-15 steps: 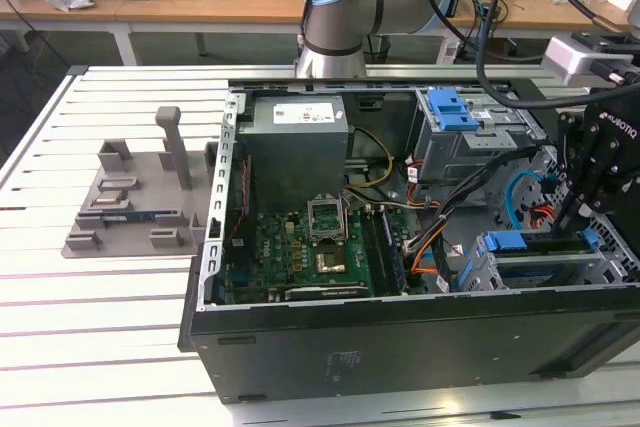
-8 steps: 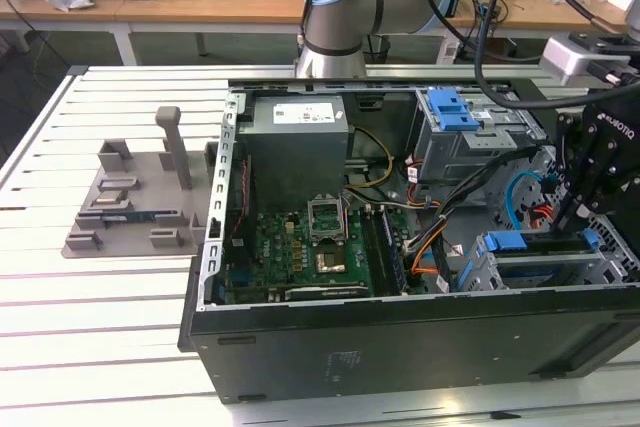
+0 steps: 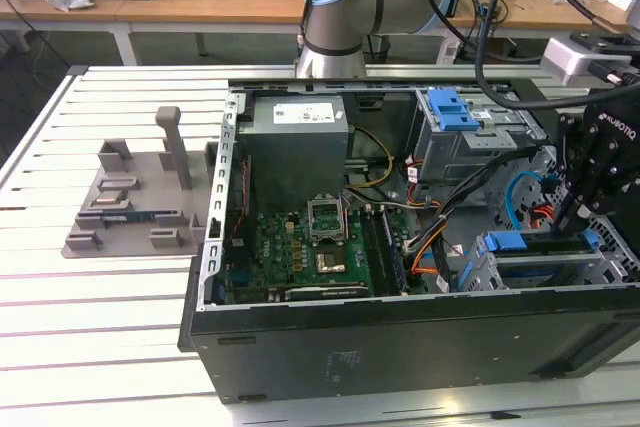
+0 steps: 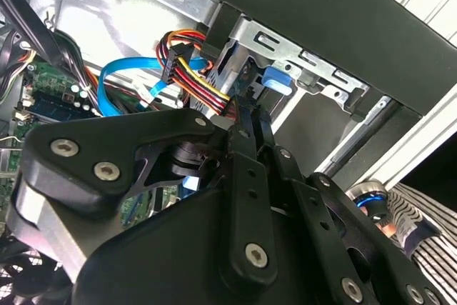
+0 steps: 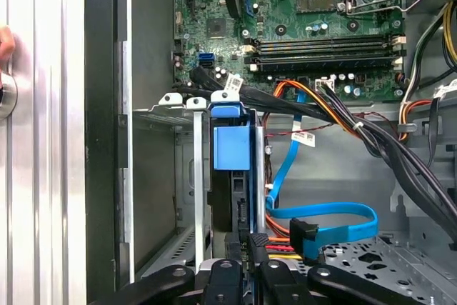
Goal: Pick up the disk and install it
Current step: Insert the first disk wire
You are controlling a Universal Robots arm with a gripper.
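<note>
The disk sits edge-up in the grey metal bay at the front corner of the open computer case, on the exterior view's right, its blue rail showing along the top. In the first wrist view the disk stands in its slot between metal guides. My gripper hangs right over its end. The black fingers are drawn together, the gripper shut, tips at the disk's near edge with nothing visibly clamped between them. In the second wrist view the gripper points at the blue tab.
A grey drive cage with a blue latch stands behind the bay. Blue data cables and orange-yellow power wires lie beside the slot. The motherboard covers part of the case floor. A grey slotted holder stand sits outside. A person's hand rests nearby.
</note>
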